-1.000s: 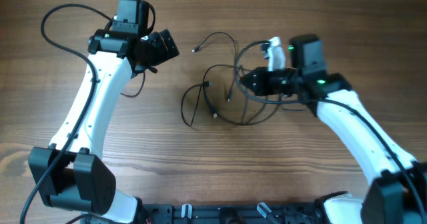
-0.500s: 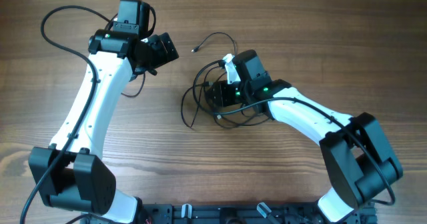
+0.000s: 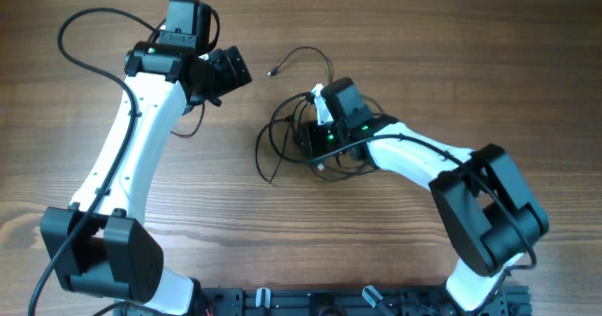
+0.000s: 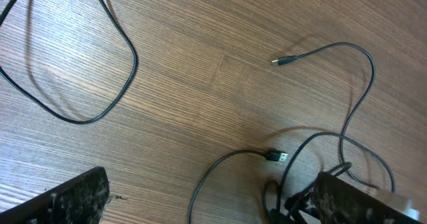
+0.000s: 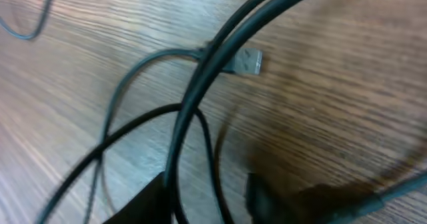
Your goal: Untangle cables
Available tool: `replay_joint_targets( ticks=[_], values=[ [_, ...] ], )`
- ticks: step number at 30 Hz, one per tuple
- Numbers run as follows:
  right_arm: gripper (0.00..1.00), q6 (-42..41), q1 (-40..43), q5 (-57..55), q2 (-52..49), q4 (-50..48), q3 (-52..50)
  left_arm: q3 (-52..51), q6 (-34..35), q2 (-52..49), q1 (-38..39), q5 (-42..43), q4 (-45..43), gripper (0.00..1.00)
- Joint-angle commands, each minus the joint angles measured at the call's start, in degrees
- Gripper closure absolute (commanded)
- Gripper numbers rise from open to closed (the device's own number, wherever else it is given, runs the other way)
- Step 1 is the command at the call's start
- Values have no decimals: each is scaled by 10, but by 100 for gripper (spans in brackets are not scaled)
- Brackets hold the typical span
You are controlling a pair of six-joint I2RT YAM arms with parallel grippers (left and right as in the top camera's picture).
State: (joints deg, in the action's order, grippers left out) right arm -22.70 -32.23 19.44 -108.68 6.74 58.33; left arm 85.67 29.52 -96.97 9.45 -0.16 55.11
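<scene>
Cables lie in a loose tangle near the middle of the wooden desk, thin dark strands looping over one another. The right claw is down in the thick of the knot. Through its own camera, two strands run side by side between blurred dark shapes at the bottom edge. I cannot tell whether the claw is pinching them or only straddling them. Just past those strands a silver plug rests flat on the wood, close against the crossing wires.

One loop bulges out of the tangle on its left side. Farther off, a single strand arcs away from the heap and finishes in an end plug, lying alone on bare wood.

The left claw stands well apart from the tangle, turned toward it, its fingers spread wide with nothing between them. Beside that arm a black loop lies slack on the desk, clear of the tangle. At the far left the arm's thick lead curves out over the wood.
</scene>
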Motion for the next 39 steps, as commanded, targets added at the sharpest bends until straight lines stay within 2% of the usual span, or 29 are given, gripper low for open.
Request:
replay_joint_targets(
  ticks=[1, 2, 4, 6, 8, 10, 13, 15, 17, 19, 21, 24, 27, 31, 33, 37, 39],
  values=[
    [80, 2, -1, -15, -26, -3, 2, 5, 8, -7, -2, -8, 0, 0],
    [95, 2, -1, -16, -26, -4, 2, 5, 8, -7, -3, -8, 0, 0],
    [96, -11, 0, -14, -14, -3, 6, 5, 8, -7, -3, -8, 0, 0],
    [96, -13, 3, -10, 39, 2, 14, 5, 8, -7, -3, -8, 0, 0],
    [96, -12, 6, -23, 118, 2, 17, 5, 8, -7, -3, -8, 0, 0],
    [96, -8, 10, -83, 215, 2, 17, 5, 8, -7, -3, -8, 0, 0],
    [96, 81, 18, -189, 329, 1, 17, 5, 8, -7, -3, -8, 0, 0],
    [96, 177, 25, -329, 399, -12, 17, 5, 8, -7, -2, -8, 0, 0],
    [96, 244, 33, -471, 428, -44, 17, 5, 8, -7, -3, -8, 0, 0],
    [96, 304, 55, -568, 430, -77, 17, 5, 8, -7, -2, -8, 0, 0],
    [96, 342, 107, -601, 416, -72, 17, 5, 8, -7, -2, -8, 0, 0],
    [96, 344, 192, -602, 382, -29, 17, 5, 8, -7, -3, -8, 0, 0],
    [96, 293, 284, -612, 333, 27, 17, 5, 8, -7, -2, -8, 0, 0],
    [96, 173, 377, -612, 262, 102, 17, 5, 8, -7, -3, -8, 0, 0],
    [96, 140, 397, -583, 224, 118, 17, 5, 8, -7, -2, -8, 0, 0],
    [96, 137, 400, -429, 160, 96, 17, 5, 8, -7, -2, -8, 0, 0],
    [94, 136, 400, -388, 133, 83, 17, 5, 8, -7, -2, -8, 0, 0]
  ],
)
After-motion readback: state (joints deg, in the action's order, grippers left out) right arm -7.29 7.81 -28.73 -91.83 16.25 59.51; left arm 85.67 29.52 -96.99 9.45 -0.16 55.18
